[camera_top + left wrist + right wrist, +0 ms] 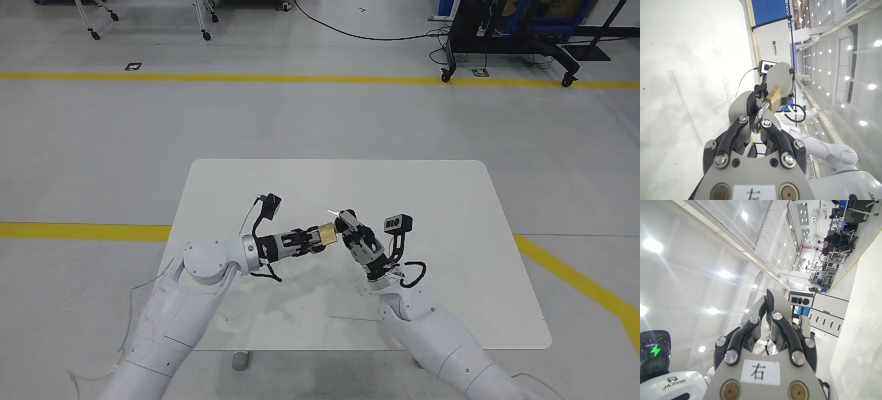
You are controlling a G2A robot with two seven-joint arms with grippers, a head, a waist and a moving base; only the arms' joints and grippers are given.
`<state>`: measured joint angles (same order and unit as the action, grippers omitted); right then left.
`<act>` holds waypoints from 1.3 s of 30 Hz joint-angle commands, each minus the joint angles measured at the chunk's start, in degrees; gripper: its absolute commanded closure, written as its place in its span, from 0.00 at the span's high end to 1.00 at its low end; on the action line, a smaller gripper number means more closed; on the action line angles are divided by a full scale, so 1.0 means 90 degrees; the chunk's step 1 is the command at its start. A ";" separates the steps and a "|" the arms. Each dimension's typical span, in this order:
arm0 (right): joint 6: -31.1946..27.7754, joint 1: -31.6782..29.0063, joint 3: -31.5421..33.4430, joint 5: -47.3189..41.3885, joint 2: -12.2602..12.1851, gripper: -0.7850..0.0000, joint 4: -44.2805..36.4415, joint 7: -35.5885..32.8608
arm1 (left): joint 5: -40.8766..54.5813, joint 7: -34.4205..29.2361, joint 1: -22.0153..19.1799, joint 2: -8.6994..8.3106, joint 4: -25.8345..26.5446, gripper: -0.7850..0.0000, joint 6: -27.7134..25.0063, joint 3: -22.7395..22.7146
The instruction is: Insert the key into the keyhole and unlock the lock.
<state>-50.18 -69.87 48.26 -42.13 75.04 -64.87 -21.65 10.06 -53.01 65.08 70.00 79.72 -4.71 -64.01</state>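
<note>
My left gripper [758, 121] is shut on the silver shackle [761, 111] of a brass padlock [774, 98], held above the white table [450, 200]. In the top view the padlock [326, 236] sits at the tip of the left gripper [305, 240], right beside the right gripper [347, 225]. The right gripper [789, 75] is shut on a silver key [802, 77], whose blade sticks out past the fingers, off to the side of the padlock. The key [331, 213] points mostly to the left. In the right wrist view the pads [768, 306] are pressed together and hide the key.
Both arms meet over the middle of the table, near its front half. The table edge [530, 340] runs close to the right arm. Beyond the table are yellow floor lines [300, 77] and wheeled frames [510, 40].
</note>
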 commanded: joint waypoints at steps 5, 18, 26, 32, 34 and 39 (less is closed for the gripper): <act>0.0020 0.0004 0.0064 -0.0063 0.0040 0.00 0.0071 -0.0360 | -0.0059 0.0034 -0.0032 -0.0014 -0.0021 0.00 0.0007 0.0022; 0.0202 -0.0314 0.0750 -0.0338 -0.0158 0.00 -0.0206 -0.1660 | 0.0010 0.0209 0.0024 -0.0072 -0.0020 0.00 0.0080 -0.0145; 0.0110 -0.0267 0.0669 0.0073 -0.0005 0.00 -0.0051 -0.0774 | 0.0266 -0.0184 -0.0030 -0.0063 -0.0067 0.00 -0.0035 0.0014; 0.0176 -0.0174 0.0571 0.0249 0.0093 0.00 0.0062 -0.0624 | -0.0440 -0.0401 -0.0228 -0.0094 0.0038 0.00 -0.0192 0.0195; 0.0206 -0.0172 0.0584 0.0253 0.0092 0.00 0.0069 -0.0613 | -0.0440 -0.0401 -0.0228 -0.0094 0.0038 0.00 -0.0192 0.0195; 0.0206 -0.0172 0.0584 0.0253 0.0092 0.00 0.0069 -0.0613 | -0.0440 -0.0401 -0.0228 -0.0094 0.0038 0.00 -0.0192 0.0195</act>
<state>-48.32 -71.41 53.52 -39.86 75.87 -64.25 -27.17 6.18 -56.61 63.03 69.16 80.06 -6.44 -62.26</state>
